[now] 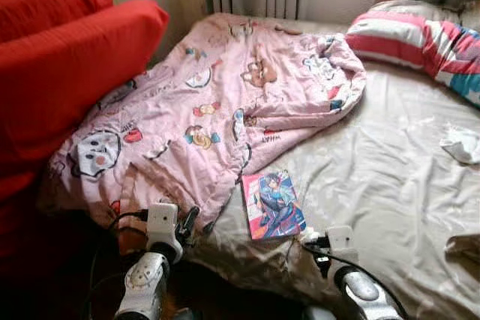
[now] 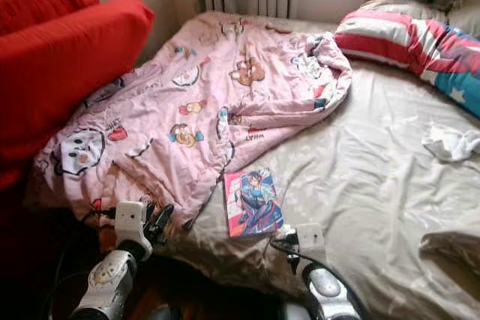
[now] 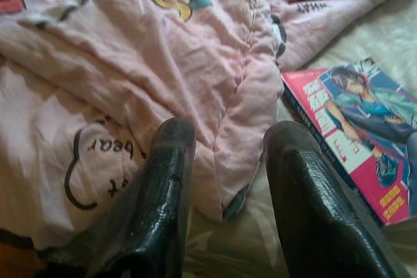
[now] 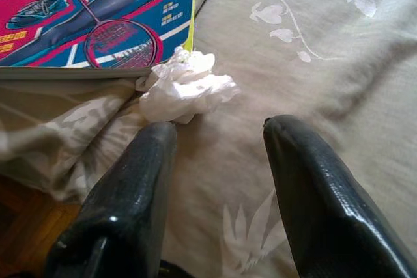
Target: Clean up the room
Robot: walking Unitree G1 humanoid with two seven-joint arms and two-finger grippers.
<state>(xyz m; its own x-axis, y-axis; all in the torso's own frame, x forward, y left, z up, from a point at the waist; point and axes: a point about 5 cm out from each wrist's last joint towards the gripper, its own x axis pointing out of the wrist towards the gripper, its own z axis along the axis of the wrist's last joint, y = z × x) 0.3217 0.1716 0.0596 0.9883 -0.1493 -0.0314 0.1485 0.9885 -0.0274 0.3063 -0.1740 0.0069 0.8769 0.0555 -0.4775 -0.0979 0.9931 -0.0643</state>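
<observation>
You have the right gripper (image 4: 218, 135) with its two black fingers spread apart over the beige leaf-patterned bedsheet (image 4: 313, 63). A crumpled white tissue (image 4: 184, 87) lies just beyond one fingertip, touching the lower corner of the manga book (image 4: 98, 14). Wooden floor (image 4: 32, 226) shows beside the sheet's hanging edge.

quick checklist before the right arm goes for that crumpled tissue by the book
1. Right pincer open: ok, fingers spread apart.
2. Crumpled tissue in line with it: not ok, it lies off toward one finger, not centred in the gap.
3. Tissue free to lift: cannot tell, it touches the corner of the book and a sheet fold.
4. Left pincer out of the way: ok, open over the pink blanket, apart from the tissue.
5. Bed sheet slack near the tissue: not ok, folds there could be pinched too.
</observation>
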